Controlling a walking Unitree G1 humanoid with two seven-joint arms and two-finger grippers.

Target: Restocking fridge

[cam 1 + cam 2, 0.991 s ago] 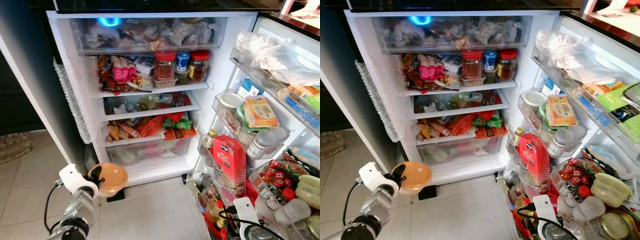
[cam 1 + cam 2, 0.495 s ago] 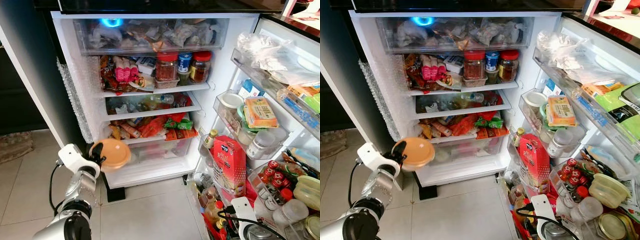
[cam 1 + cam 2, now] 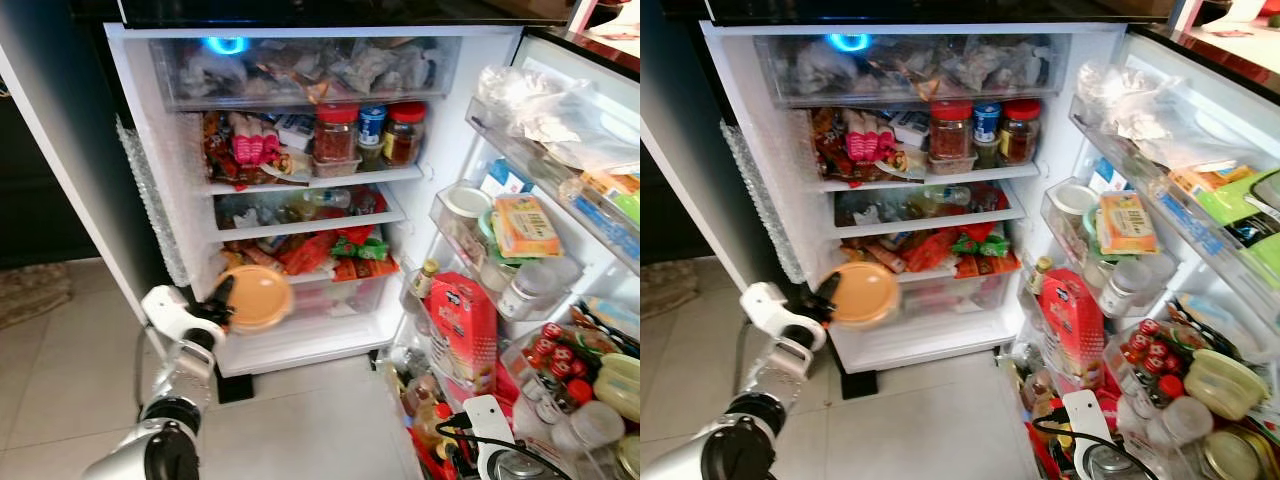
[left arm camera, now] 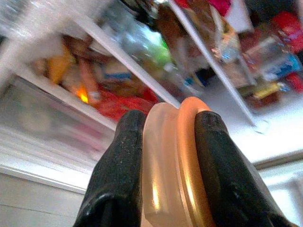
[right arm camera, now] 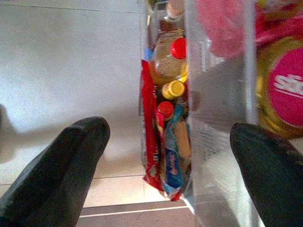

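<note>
My left gripper (image 3: 222, 300) is shut on an orange lidded container (image 3: 259, 298), a round tub with an orange lid (image 4: 189, 156), and holds it up in front of the open fridge (image 3: 300, 190) at the height of the lowest shelf and the clear drawer (image 3: 320, 305). In the left wrist view both black fingers (image 4: 120, 165) clamp the tub's edge. My right gripper (image 5: 165, 161) is open, low beside the fridge door's bottom rack (image 5: 213, 94), with its wrist (image 3: 490, 420) at the lower right.
The fridge shelves are packed with jars (image 3: 333, 130), packets and bottles. The open door (image 3: 560, 250) on the right holds boxes, a red carton (image 3: 460, 325), bottles and tubs. Tiled floor (image 3: 300, 420) lies below. A dark wall stands at the left.
My left arm has raised the orange container and carried it rightward and forward, from low over the floor to right before the bottom shelf. The right arm has stayed put.
</note>
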